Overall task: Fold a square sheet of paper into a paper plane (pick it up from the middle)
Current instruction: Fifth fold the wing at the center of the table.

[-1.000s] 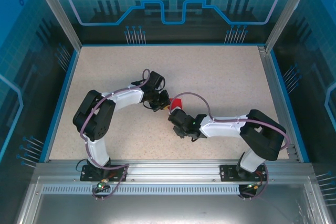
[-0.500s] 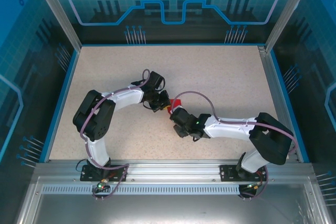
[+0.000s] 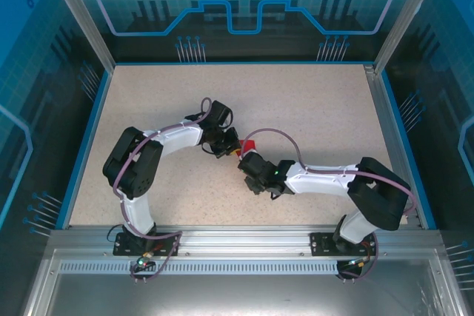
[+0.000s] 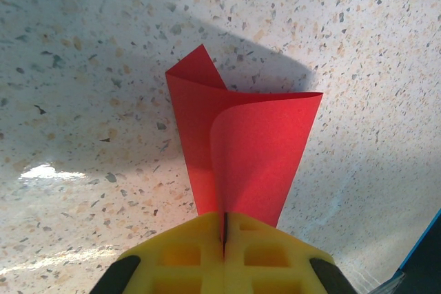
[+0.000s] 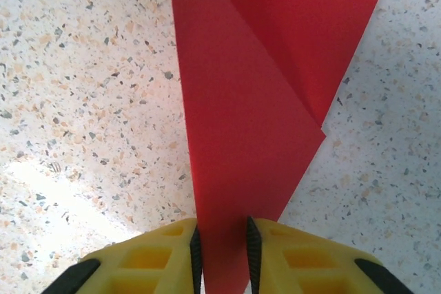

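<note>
Left wrist view: left gripper [image 4: 224, 218] clamps the paper [image 4: 248, 149], which fans out ahead of its fingers. Right gripper [image 5: 222, 231] stands slightly parted, paper running between its fingers; grasp unclear.

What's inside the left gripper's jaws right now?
The red paper, pinched in the shut left gripper; it fans out, folded, over the table. How deep it reaches inside is hidden.

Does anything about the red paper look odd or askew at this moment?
Yes. The red paper, pinched by the left gripper, is not flat: one layer curls away from the other, so the fold gapes open.
</note>
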Controlling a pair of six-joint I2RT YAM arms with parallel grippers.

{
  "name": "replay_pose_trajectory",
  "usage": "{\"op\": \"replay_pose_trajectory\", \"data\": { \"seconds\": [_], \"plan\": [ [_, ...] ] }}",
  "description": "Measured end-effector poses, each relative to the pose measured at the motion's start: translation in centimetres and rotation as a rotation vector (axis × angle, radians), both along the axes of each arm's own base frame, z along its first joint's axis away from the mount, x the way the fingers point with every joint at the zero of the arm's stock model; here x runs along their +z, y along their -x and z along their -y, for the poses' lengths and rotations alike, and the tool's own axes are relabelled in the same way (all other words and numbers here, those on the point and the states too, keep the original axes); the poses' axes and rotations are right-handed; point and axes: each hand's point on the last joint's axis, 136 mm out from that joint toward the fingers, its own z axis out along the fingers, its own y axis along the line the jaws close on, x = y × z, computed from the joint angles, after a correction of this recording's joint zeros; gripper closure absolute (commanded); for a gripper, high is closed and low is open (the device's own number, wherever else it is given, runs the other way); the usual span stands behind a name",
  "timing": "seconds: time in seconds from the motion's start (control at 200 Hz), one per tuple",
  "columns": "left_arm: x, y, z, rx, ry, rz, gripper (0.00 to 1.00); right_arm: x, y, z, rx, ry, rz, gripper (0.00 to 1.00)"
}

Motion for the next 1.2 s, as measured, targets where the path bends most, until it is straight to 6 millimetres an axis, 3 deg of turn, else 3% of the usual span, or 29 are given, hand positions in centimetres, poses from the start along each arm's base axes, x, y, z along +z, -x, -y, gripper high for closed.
{"op": "replay_pose_trajectory", "data": {
  "seconds": [0.42, 0.74, 1.05, 1.195],
  "plan": [
    [0.0, 0.0, 0.0, 0.000, 0.000, 0.000, 0.99, -0.9, 0.3, 0.1, 0.005, 0.025, -0.015, 0.80],
    [0.0, 0.0, 0.0, 0.000, 0.000, 0.000, 0.99, -0.8, 0.4, 0.3, 0.005, 0.037, -0.022, 0.66],
    [0.0, 0.0, 0.0, 0.000, 0.000, 0.000, 0.99, 1.0, -0.6, -1.3, 0.006, -0.006, 0.006, 0.53],
    [0.0, 0.0, 0.0, 0.000, 0.000, 0.000, 1.00, 1.4, -0.8, -1.7, 0.013, -0.019, 0.012, 0.51]
  ]
}}
